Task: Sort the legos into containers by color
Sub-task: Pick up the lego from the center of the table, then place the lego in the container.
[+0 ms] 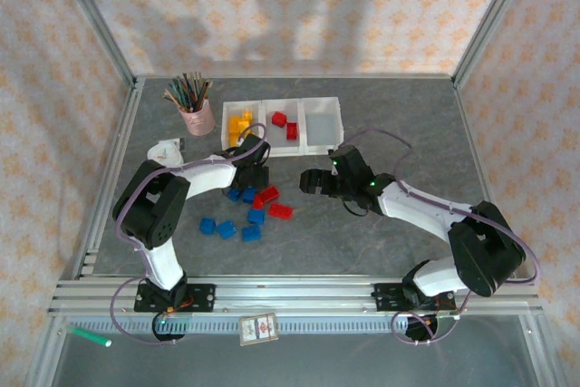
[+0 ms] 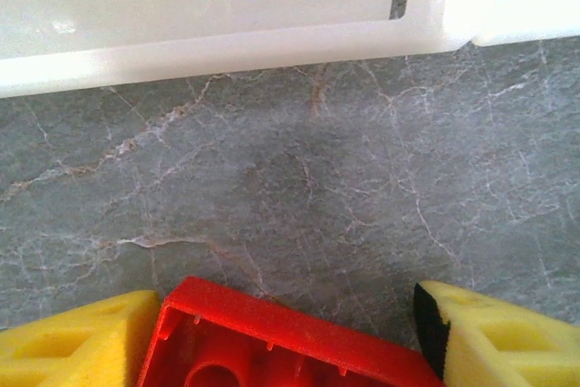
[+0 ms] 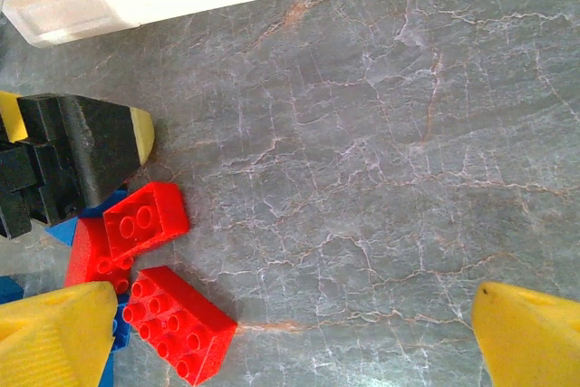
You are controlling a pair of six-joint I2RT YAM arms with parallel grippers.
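Fingers [image 2: 77, 337] of the left gripper [image 2: 281, 305] flanked a red lego [image 2: 272, 346] near the containers [image 2: 227, 43] — gripped or not, I couldn't tell. Best to squeeze squarely, then lift above the wall — the right gripper [image 3: 296, 301] gaped wide.

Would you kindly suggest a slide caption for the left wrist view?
Left gripper bracketing a red lego on the grey table, white containers just ahead.

- White containers [image 1: 322, 126], joined in a row: yellow legos [image 1: 240, 124] in the left bin, red legos [image 1: 279, 119] in the middle.
- Nearer me, red and blue legos [image 1: 256, 216] lie loose, close together.
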